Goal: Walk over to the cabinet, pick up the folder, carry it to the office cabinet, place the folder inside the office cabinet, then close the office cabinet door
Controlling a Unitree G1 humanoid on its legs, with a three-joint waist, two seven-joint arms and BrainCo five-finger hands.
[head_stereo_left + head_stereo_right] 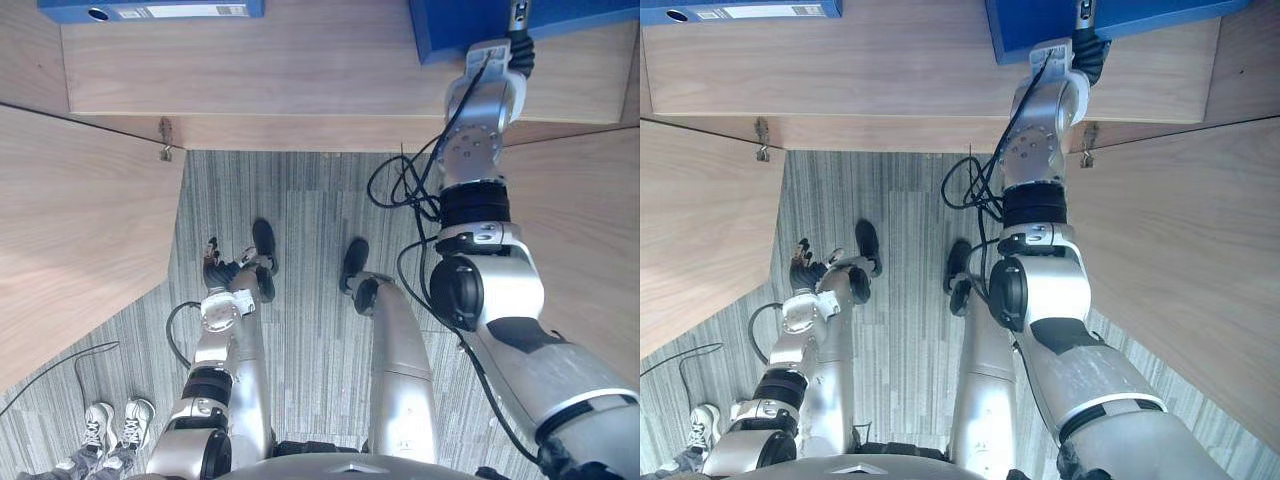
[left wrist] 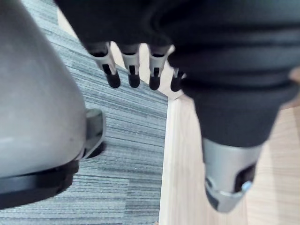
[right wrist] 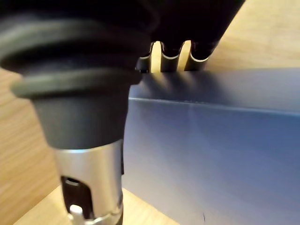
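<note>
Second blue folder lies at far L of shelf, untouched. L door stands open. Person's shoes on carpet, lower L, near door swing.

L hand hangs by the leg, loosely open, nothing in it.

Folder rests on shelf at R, w/ R hand on its near edge. Right wrist view: hand reaches over folder's top edge, but how far it is closed can't be told. R door also open.

Judgement: prob. the placing step.
- Seat folder flat and fully inside before letting go.
- Pull R arm straight back, clear of shelf lip.
- Check both doors' paths before closing.
</note>
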